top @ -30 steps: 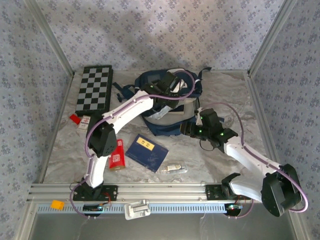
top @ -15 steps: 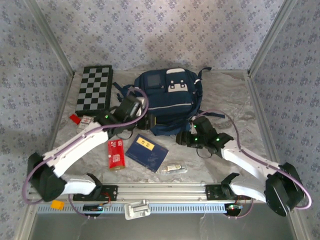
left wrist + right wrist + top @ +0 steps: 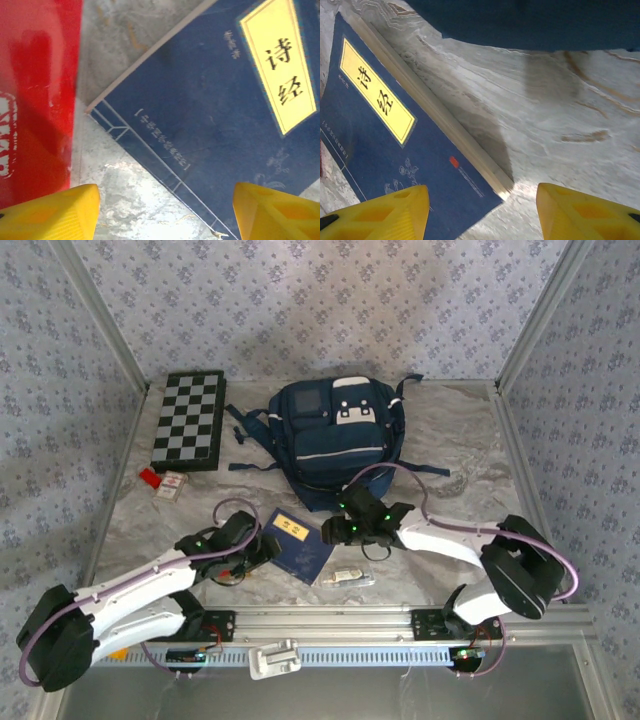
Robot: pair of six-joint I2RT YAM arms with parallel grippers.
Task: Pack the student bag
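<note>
The student bag, navy with white trim, lies at the back middle of the table, and its dark edge crosses the top of the right wrist view. In front of it lies a flat dark blue book with a yellow title label. My left gripper hovers open over the book's left edge, beside a red box. My right gripper is open over the book's right corner. Both grippers hold nothing.
A folded chessboard lies at the back left. In front of it sit a small red piece and a small card box. A clear packet lies near the front rail, right of the book.
My left arm drew back from the bag to the near left and opened wider. My right gripper slid left to the book's corner, also opening. The bag now lies uncovered.
</note>
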